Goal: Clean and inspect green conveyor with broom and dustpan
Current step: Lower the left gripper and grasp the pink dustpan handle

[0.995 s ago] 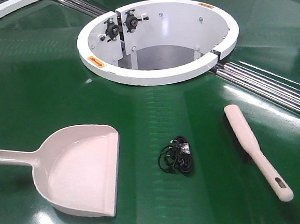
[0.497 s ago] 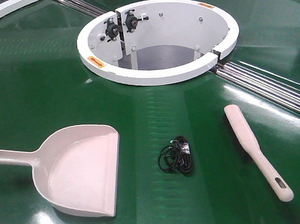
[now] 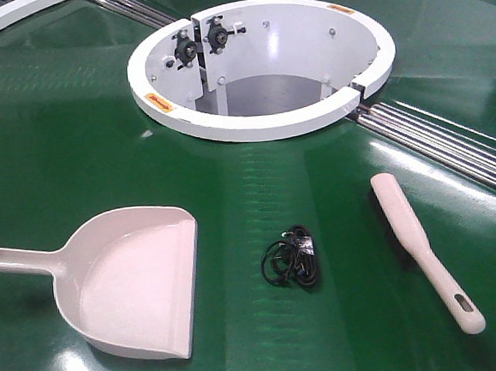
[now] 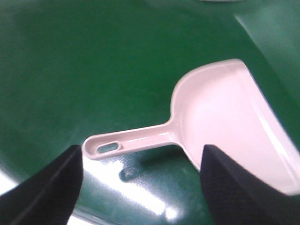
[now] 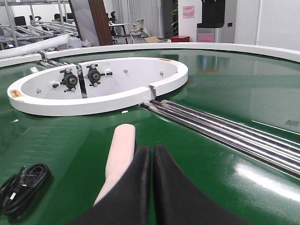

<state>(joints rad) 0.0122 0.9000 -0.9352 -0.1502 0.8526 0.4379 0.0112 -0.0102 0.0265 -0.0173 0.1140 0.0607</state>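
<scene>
Green conveyor [image 3: 73, 148]: glossy belt filling the front view. Glare patches wash out its near edge, and its white rim shows only at the corners.
Dustpan [image 3: 135, 284]: near left on the belt, mouth facing right. The front view cuts off its handle tip at the left edge. The left wrist view shows the hang hole but crops the scoop's right corner.
Broom [image 3: 416, 241]: near right, lying flat, with the hole end nearest. The bristles show only as a dark strip along its left side. In the right wrist view its near part is hidden behind the fingers.
Left gripper [image 4: 141, 152]: fingers spread wide, gripping nothing. Only two blurred dark tips show, with the dustpan handle between them. Its height above the belt cannot be told.
Right gripper [image 5: 151, 150]: fingers pressed together with nothing between them, just right of the broom. Contact with it cannot be told.
Black cable coil [image 3: 292, 258]: on the belt between dustpan and broom, touching neither.
White ring housing [image 3: 252, 127]: far centre, with its near inner wall hidden by its own rim.
Metal rods [image 3: 451, 148]: run from the housing toward the right and are cut off by the frame.
</scene>
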